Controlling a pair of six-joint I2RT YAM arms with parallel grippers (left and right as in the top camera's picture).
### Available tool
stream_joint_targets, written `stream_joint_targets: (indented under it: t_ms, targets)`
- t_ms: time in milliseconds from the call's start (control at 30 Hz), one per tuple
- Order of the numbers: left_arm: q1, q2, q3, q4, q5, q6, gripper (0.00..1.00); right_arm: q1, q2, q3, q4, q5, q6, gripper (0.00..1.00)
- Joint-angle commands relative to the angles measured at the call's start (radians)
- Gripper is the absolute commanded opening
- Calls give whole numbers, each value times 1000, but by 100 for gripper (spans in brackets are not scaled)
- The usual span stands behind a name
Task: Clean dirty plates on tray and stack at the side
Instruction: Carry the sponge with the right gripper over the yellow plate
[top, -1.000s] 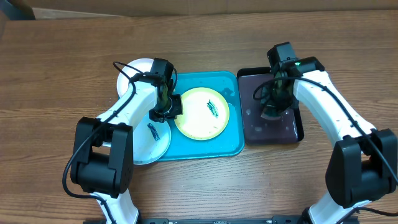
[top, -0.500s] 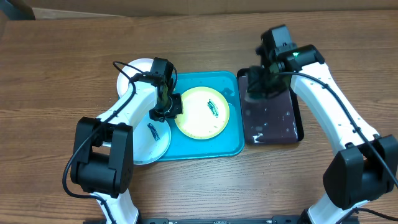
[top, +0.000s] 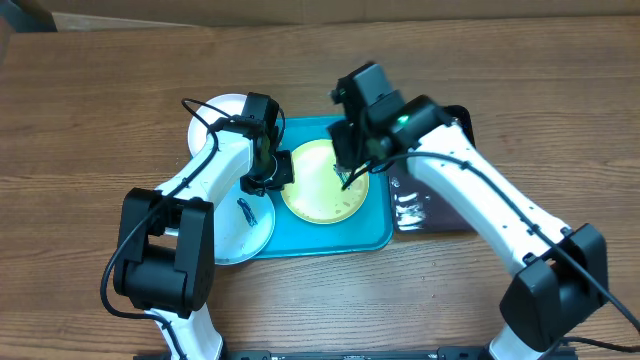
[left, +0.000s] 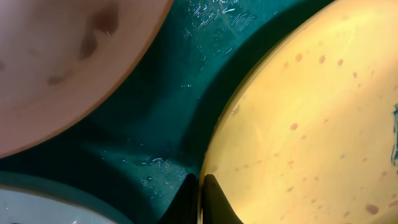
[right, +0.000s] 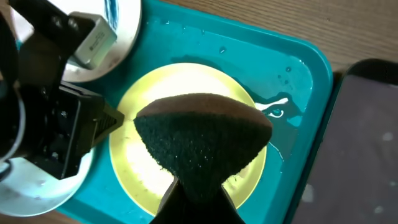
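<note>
The yellow-green plate (top: 318, 190) with a cream centre lies on the turquoise tray (top: 375, 225). A dark smear (left: 394, 130) marks it. My left gripper (top: 282, 172) is shut on its left rim, the fingertips (left: 211, 202) pinching the edge (left: 200, 186). Just above the plate's right half hangs a dark sponge (right: 202, 140), and my right gripper (right: 196, 196) is shut on it. A white plate (top: 215, 112) lies past the tray's far-left corner. A white plate (top: 240, 228) with a smear overlaps the tray's near-left edge.
A black tray (top: 445, 205) with a wet purple inside sits right of the turquoise tray, partly under my right arm. Water drops lie on the turquoise tray (right: 292, 93). Bare wooden table (top: 100, 90) surrounds everything.
My right arm has swung left from the black tray to above the yellow-green plate, carrying the sponge. The left gripper has stayed on the plate's rim.
</note>
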Motion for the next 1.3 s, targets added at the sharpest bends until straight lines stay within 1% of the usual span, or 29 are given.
stream_joint_targets:
  t_ms: [0,167,1000,1267]
  targets:
    - [4,10,-6,1,-28,12,4,40,35,17,15,162,-9,4]
    - [4,10,-6,0,-28,12,4,88,80,18,22,267,-9,4]
    - [4,10,-6,-4,-28,12,4,95,268,14,45,301,-8,4]
    - [4,10,-6,-4,-28,12,4,95,280,11,58,349,-9,4]
